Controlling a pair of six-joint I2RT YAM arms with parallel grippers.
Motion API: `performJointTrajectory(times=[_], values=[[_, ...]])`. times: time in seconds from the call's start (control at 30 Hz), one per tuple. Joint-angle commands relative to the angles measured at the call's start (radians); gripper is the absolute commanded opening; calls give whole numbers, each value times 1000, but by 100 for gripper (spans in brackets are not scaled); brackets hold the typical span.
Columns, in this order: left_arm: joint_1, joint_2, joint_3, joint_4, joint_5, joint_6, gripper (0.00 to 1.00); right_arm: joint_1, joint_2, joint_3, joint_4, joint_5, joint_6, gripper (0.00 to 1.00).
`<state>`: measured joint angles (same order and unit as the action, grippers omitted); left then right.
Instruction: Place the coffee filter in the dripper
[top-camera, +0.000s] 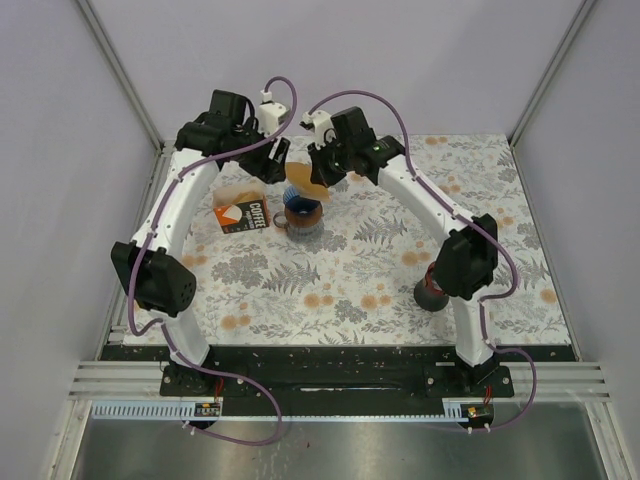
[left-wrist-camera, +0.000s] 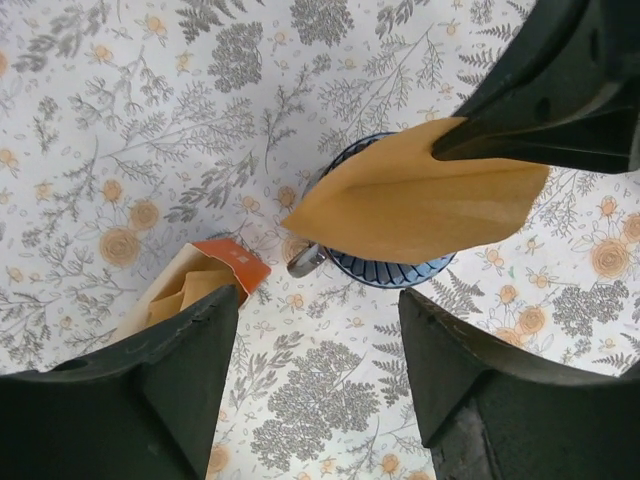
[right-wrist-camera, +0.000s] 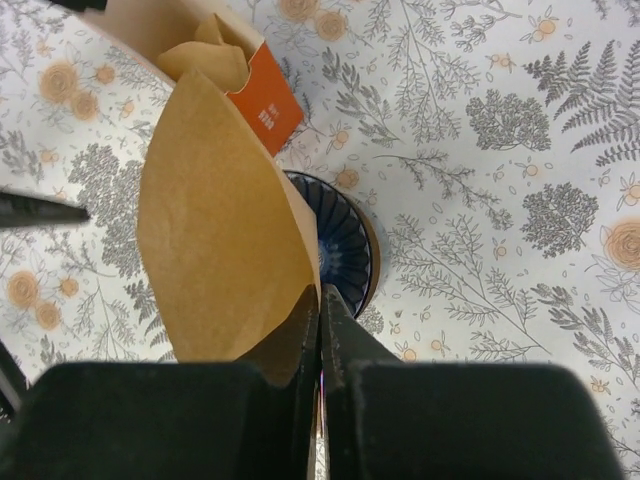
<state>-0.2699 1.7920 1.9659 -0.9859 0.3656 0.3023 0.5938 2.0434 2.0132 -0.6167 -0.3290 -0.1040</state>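
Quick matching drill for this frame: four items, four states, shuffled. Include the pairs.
Things:
1. coffee filter
2. dripper
3. filter box
4. left gripper

States:
a. open, holding nothing
b. orange end, open, brown paper showing inside
c. pinched in the shut right gripper
d. dark blue and ribbed, partly covered by the filter

Pairs: 1-c, 2-d, 3-b, 4-a
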Motion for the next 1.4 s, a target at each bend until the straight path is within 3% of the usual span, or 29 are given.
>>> performJointTrajectory(times=[0.0, 0.2, 0.43, 0.67, 0.9, 1.0, 1.17, 1.37], values=[[-5, 6, -19, 39, 15, -54, 69, 53, 86, 204, -214, 103, -9, 0], [3, 23, -36, 41, -4, -80, 71, 67, 195, 352, -310, 126, 16, 0], [35, 24, -58, 50, 6, -103, 75, 70, 227, 369, -308, 127, 27, 0], [61, 21, -59, 50, 18, -115, 76, 70, 213, 397, -305, 107, 20, 42], [89, 0, -59, 50, 30, -109, 77, 69, 182, 470, -299, 133, -37, 65], [100, -13, -59, 50, 33, -108, 78, 69, 167, 495, -299, 165, -63, 70], [139, -25, -55, 58, 35, -129, 79, 70, 117, 431, -207, 87, -69, 64], [161, -45, -114, 96, 12, -206, 80, 96, 127, 337, -181, 7, -94, 21]])
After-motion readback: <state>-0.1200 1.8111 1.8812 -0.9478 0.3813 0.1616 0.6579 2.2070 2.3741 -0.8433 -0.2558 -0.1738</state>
